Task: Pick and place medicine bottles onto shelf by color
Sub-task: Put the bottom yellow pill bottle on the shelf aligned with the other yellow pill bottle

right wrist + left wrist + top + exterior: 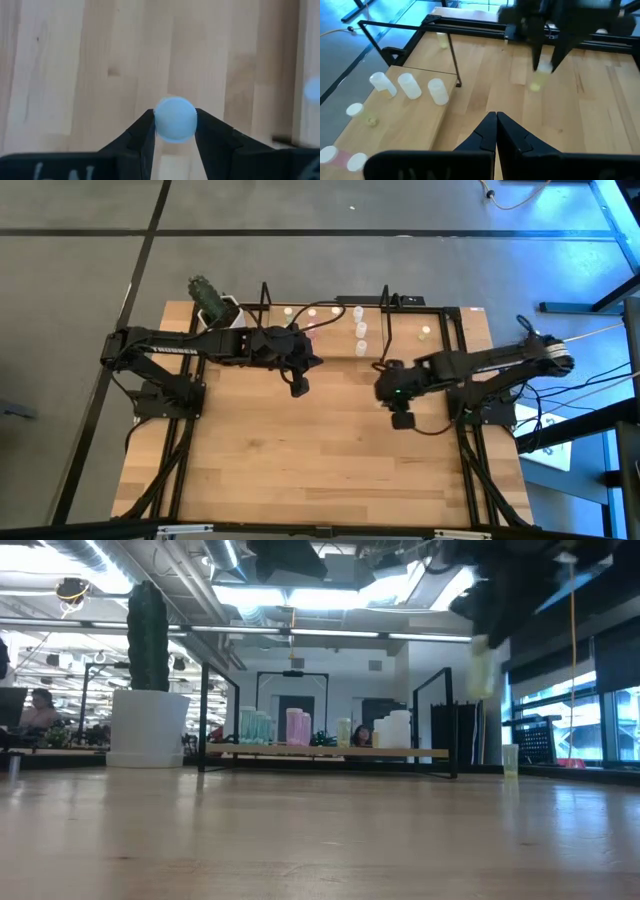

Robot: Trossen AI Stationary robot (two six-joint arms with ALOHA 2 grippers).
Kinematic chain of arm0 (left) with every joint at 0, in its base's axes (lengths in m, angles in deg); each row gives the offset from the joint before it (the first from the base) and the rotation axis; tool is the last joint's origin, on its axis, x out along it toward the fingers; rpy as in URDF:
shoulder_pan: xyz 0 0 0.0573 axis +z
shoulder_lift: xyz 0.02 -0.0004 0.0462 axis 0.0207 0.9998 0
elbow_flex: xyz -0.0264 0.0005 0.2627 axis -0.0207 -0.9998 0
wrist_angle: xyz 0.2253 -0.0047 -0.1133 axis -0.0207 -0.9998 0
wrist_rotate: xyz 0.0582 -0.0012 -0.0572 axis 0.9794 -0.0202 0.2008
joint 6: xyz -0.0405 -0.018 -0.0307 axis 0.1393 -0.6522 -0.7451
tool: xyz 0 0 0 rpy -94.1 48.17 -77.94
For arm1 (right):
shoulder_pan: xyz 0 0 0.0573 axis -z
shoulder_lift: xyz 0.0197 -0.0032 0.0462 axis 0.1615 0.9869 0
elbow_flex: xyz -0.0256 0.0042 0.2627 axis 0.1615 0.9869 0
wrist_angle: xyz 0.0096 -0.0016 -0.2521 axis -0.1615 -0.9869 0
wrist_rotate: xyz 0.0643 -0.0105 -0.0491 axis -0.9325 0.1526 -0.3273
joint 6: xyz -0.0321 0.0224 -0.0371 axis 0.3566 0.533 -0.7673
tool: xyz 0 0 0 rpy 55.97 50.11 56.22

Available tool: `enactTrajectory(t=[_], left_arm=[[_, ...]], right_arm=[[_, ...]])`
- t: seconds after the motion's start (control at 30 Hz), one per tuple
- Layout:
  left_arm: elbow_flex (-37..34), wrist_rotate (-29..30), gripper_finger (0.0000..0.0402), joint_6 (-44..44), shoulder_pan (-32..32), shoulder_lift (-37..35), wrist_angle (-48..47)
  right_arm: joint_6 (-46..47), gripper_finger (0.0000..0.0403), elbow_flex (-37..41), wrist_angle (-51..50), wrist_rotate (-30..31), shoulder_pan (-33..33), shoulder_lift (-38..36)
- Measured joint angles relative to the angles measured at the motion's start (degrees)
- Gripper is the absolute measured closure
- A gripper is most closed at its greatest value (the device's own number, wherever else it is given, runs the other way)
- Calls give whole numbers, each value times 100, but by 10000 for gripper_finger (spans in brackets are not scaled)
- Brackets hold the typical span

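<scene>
My right gripper (175, 120) hangs above the bare table, in front of the shelf's right end, shut on one pale medicine bottle (482, 665). The shelf (330, 352), black wire with a wooden floor, stands at the far edge. Green (255, 727), pink (298, 727), yellow (344, 732) and white bottles (395, 730) stand on its floor. One more yellowish bottle (510, 760) stands on the table right of the shelf. My left gripper (496, 116) hovers shut and empty near the shelf's front edge. My right gripper pinches the bottle's side walls (159, 122) between its two fingers, near the upper end. The fingers come steeply from above, pointing down. The bottle hangs upright below them (542, 67), lifted clear of the table.
A white pot with a tall cactus (148, 725) stands at the shelf's left end. Black rails (470, 450) run along both table sides. Bare wood (320, 460) stretches toward the near edge. People sit in the room behind.
</scene>
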Motion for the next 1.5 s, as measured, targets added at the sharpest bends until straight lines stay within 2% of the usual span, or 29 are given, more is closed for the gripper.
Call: enactTrajectory(t=[0.23,0.5,0.6,1.13,1.3,1.5], left_arm=[[0,-3,401,2,-203,0,-26],[0,-3,401,-11,-548,0,-303],[0,-3,401,-29,-681,0,-408],[0,15,401,-425,-952,-20,-583],[0,388,401,-966,-984,-10,-946],[0,600,401,-1027,-1021,-4,-1046]], right_arm=[[-986,281,-857,165,-62,303,1314],[-2072,282,-1207,642,-1170,552,2263],[-2222,282,-1209,912,-1490,669,2392],[-2474,280,-1210,1210,-1403,1076,3077],[-2472,280,-1203,1257,-1324,1074,3119],[-2468,280,-1203,1267,-1309,1074,3121]])
